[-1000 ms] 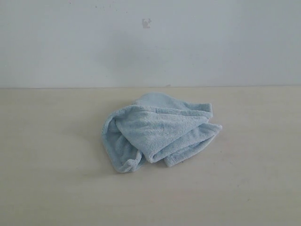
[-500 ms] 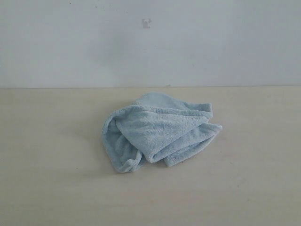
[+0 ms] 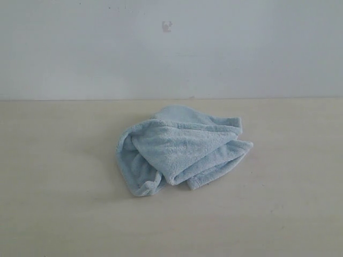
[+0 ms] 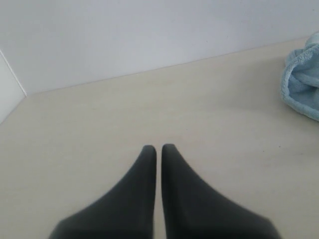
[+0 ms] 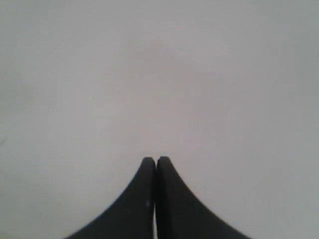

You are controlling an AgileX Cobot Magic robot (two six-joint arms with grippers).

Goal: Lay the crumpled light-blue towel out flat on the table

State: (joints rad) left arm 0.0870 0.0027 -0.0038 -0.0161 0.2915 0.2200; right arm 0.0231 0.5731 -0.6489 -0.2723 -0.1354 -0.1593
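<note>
The pale-blue towel (image 3: 179,151) lies crumpled in a heap at the middle of the cream table (image 3: 59,176), folds piled over each other and a hemmed edge along its right side. No tag shows. Neither arm appears in the exterior view. In the left wrist view my left gripper (image 4: 159,147) hangs above bare table, shut with only a hairline slit between its black fingers and nothing in it; an edge of the towel (image 4: 302,85) shows well off to one side. My right gripper (image 5: 153,159) is shut and empty, facing a plain grey-white surface with no towel in sight.
A pale wall (image 3: 171,48) runs along the table's far edge, with a small dark mark (image 3: 167,25) on it. In the left wrist view a side wall (image 4: 9,89) meets the table at a corner.
</note>
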